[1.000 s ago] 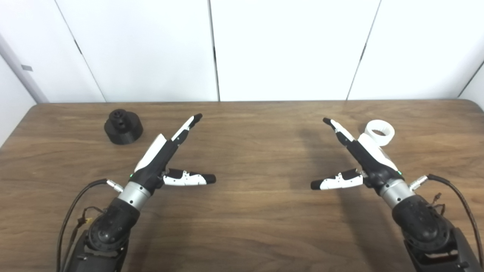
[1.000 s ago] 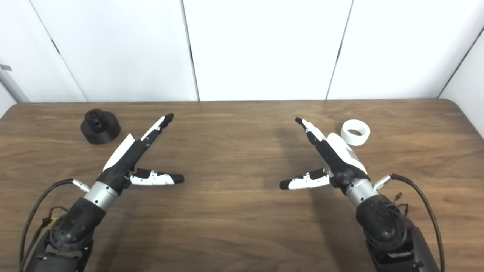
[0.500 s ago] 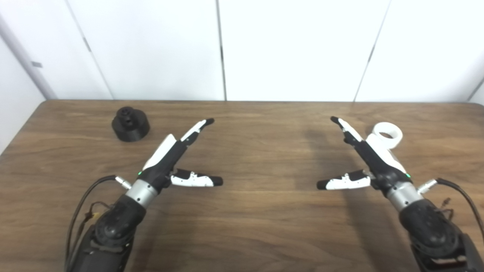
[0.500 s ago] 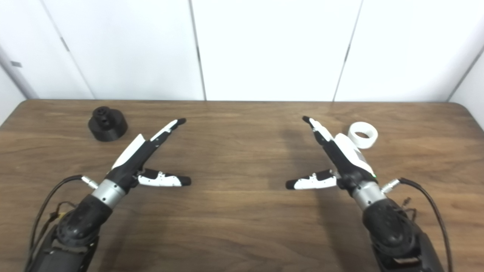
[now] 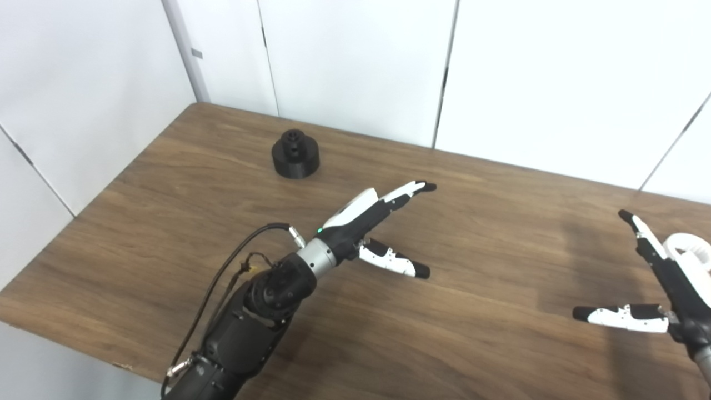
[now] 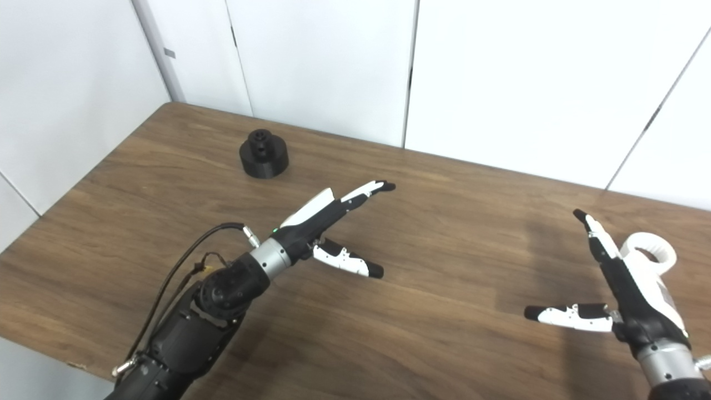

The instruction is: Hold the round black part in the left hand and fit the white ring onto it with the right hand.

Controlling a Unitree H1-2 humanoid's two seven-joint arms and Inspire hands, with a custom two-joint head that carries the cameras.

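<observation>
The camera has swung left; both hands' fingers spread empty, right hand [image 6: 633,283] half hiding the white ring [image 6: 655,250].

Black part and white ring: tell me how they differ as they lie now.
The black part is a solid black round with a raised hub on top; the white ring is an open white hoop. The black part stands in full view, clear of the left hand; the white ring is partly hidden behind the right hand. Both rest unheld on the table.
</observation>
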